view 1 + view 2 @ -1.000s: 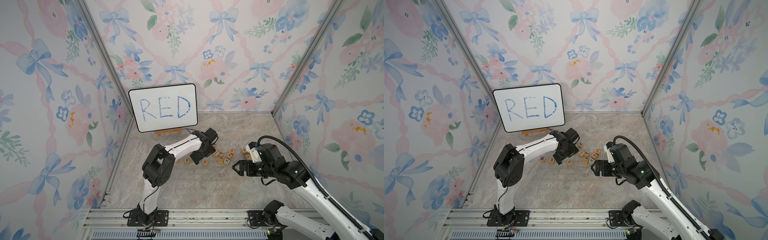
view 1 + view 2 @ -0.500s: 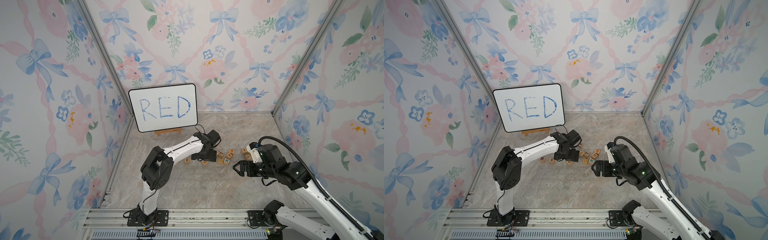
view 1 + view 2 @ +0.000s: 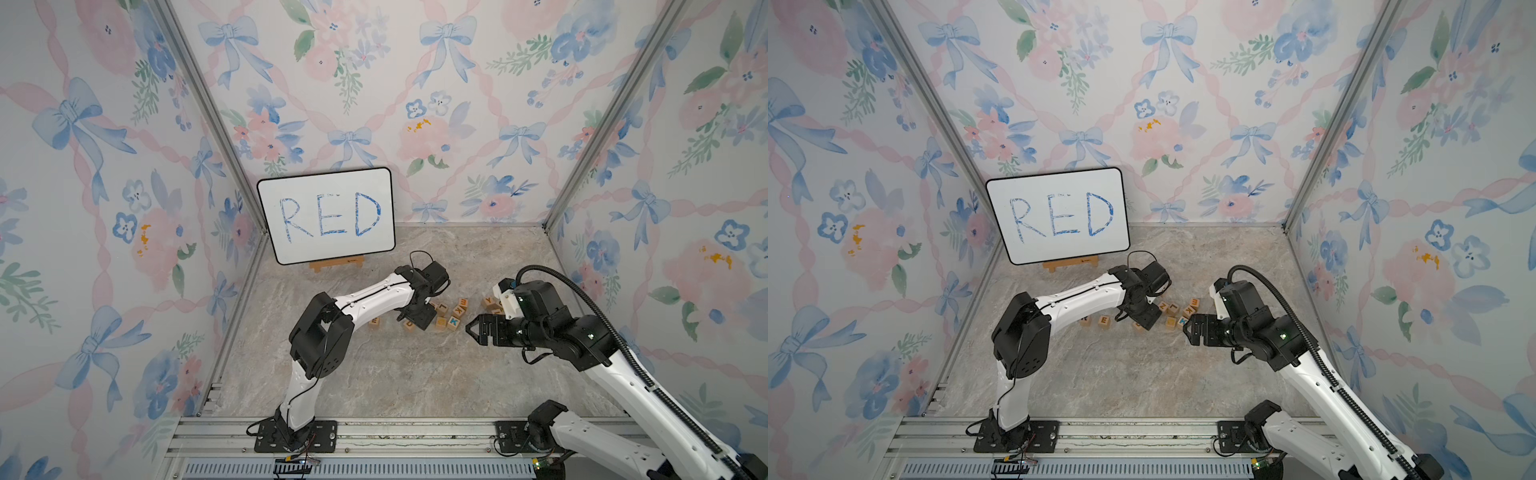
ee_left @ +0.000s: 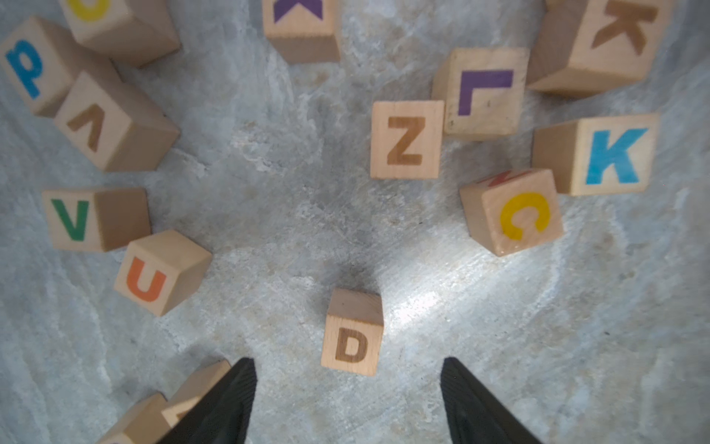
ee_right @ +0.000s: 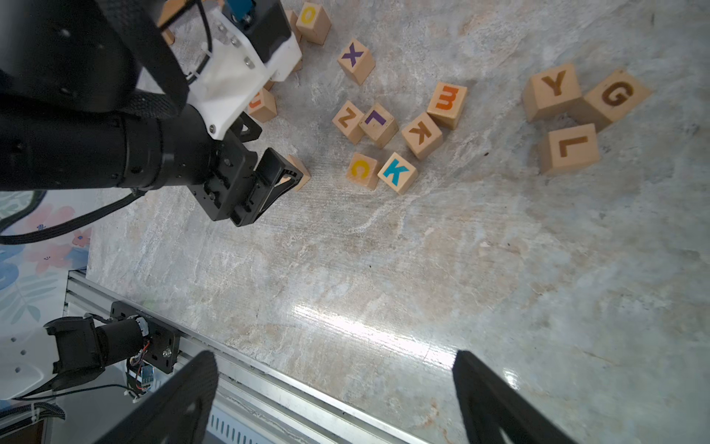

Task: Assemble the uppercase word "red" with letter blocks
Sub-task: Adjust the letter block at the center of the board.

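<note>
Step in hand: pickup of the D block (image 4: 351, 334); it lies flat on the tabletop (image 4: 269, 200), below and just ahead of the tips of the left gripper (image 4: 346, 361); jaws apart, no contact visible; right gripper (image 5: 335, 353) spread wide, empty. Next move: close squarely, lift, carry beside the E block (image 3: 1104, 321).

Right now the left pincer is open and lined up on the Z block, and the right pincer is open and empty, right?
No. The left wrist view shows the open left pincer lined up on the D block; the Z block lies farther ahead. The right pincer is open and empty.
</note>
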### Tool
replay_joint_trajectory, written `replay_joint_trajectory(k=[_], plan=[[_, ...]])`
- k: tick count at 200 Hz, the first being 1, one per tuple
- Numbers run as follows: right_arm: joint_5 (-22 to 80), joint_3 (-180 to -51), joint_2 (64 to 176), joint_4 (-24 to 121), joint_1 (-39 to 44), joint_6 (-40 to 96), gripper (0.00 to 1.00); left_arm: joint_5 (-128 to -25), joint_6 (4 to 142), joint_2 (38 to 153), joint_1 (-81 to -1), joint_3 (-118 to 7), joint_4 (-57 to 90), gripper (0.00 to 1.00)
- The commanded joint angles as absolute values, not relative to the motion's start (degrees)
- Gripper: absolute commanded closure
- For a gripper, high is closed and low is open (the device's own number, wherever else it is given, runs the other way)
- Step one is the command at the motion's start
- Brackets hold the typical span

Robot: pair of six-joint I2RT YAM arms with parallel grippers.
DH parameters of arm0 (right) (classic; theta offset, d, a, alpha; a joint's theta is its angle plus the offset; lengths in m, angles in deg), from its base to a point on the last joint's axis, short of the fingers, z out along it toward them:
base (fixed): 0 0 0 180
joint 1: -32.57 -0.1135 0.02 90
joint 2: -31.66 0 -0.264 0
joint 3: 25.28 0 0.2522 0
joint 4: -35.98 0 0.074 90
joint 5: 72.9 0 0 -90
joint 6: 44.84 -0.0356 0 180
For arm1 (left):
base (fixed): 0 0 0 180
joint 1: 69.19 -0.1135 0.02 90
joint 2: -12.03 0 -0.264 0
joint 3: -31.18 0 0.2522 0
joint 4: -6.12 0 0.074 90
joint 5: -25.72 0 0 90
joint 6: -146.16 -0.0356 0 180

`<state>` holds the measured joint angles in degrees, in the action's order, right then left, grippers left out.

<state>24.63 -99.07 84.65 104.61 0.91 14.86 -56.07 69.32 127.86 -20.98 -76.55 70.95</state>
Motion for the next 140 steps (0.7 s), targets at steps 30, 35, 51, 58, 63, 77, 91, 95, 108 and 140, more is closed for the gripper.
replay_joint_trajectory(k=[30, 35, 51, 58, 63, 77, 91, 95, 108, 140], plan=[[25.6, -102.5, 86.1, 107.5, 2.2, 17.7, 0.03, -55.5, 64.9, 131.6, -21.1, -77.3, 71.4, 0.31], [25.6, -102.6, 86.0, 107.6, 2.3, 17.6, 0.03, -55.2, 64.8, 131.7, -21.1, -77.0, 71.5, 0.31], [25.6, -102.2, 85.9, 107.4, 2.5, 17.3, 0.03, -55.5, 64.7, 131.9, -21.3, -76.2, 71.5, 0.31], [25.6, -102.0, 85.7, 107.3, 2.5, 17.0, 0.03, -55.7, 64.7, 132.1, -21.4, -76.2, 71.4, 0.31], [25.6, -101.8, 85.6, 107.1, 2.5, 16.9, 0.03, -56.2, 64.8, 132.2, -21.4, -76.2, 71.5, 0.31], [25.6, -101.5, 85.5, 107.0, 2.5, 16.6, 0.03, -57.2, 64.8, 132.8, -21.5, -76.1, 71.5, 0.33], [25.6, -101.4, 85.5, 107.0, 2.5, 16.7, 0.03, -57.4, 64.9, 133.2, -21.4, -75.9, 71.5, 0.40], [25.5, -101.4, 85.5, 107.0, 2.5, 16.6, 0.03, -57.4, 64.9, 133.3, -21.4, -75.9, 71.5, 0.40], [25.3, -101.3, 85.4, 107.0, 2.5, 16.6, 0.03, -57.4, 65.0, 133.7, -21.5, -76.0, 71.4, 0.40], [25.1, -101.0, 85.3, 107.0, 2.6, 16.5, 0.03, -57.4, 65.5, 134.4, -21.5, -76.3, 71.5, 0.40]])
